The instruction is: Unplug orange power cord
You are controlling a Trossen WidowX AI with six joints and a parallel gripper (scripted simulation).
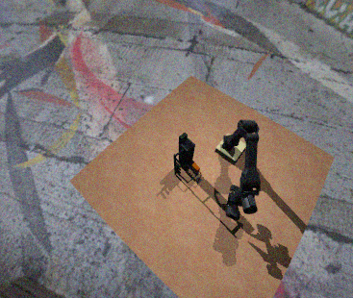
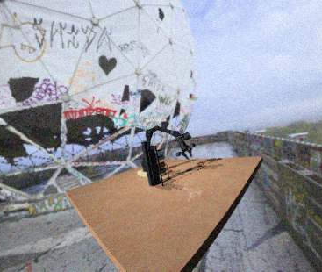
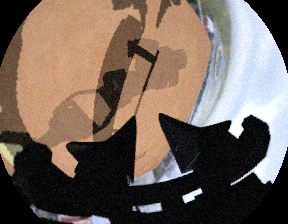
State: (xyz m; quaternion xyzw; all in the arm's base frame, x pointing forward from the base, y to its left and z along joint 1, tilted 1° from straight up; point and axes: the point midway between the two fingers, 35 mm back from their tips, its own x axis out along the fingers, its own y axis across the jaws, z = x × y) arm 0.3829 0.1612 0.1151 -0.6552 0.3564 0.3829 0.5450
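Observation:
The power strip (image 1: 186, 153) (image 2: 152, 166) looks like a tall black block standing upright on the table. The orange plug (image 1: 196, 167) shows as a small orange patch at its lower right side in the top view. Whether it is seated in the strip, and how its cord runs, is too small to tell. My gripper (image 3: 147, 117) is partly open, with an empty gap between the black fingertips. It hangs above the table, well to the lower right of the strip in the top view, and touches neither strip nor plug. The wrist view shows no strip or plug.
A thin black frame (image 1: 176, 165) stands against the strip's foot. The arm's pale base (image 1: 224, 153) (image 2: 141, 174) is close to the strip, to its right in the top view. Long shadows of arm and frame cross the brown table (image 1: 122, 192) (image 2: 155, 219).

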